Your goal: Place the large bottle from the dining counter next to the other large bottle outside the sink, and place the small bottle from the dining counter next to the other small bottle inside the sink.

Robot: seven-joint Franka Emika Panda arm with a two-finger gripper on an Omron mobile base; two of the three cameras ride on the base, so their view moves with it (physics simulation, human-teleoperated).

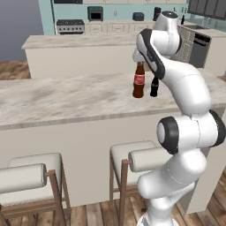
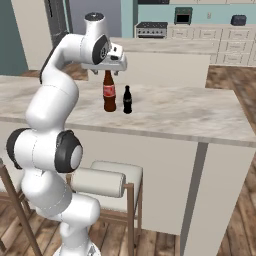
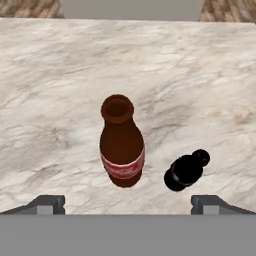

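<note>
The large bottle [image 1: 139, 81] [image 2: 109, 92] [image 3: 121, 147], brown with a red label, stands upright on the beige marble dining counter [image 1: 66, 97] [image 2: 190, 110] [image 3: 60, 75]. The small bottle [image 1: 154, 87] [image 2: 127, 100] [image 3: 186, 170], black and thin-necked, stands close beside it on its right. My gripper [image 2: 107, 69] [image 3: 128, 202] hovers just above the large bottle's mouth, pointing down. It is open, with nothing between its fingers. In the hand view both bottles lie between the two fingertips. The sink and another dark bottle are in view on the far counter.
Cushioned wooden stools [image 1: 31, 176] [image 1: 141, 156] [image 2: 107, 177] stand against the counter's near side. Behind it is a shorter island [image 1: 79, 48] [image 2: 165, 55], and beyond that a back wall with a stove [image 1: 70, 26] [image 2: 151, 29] and drawers.
</note>
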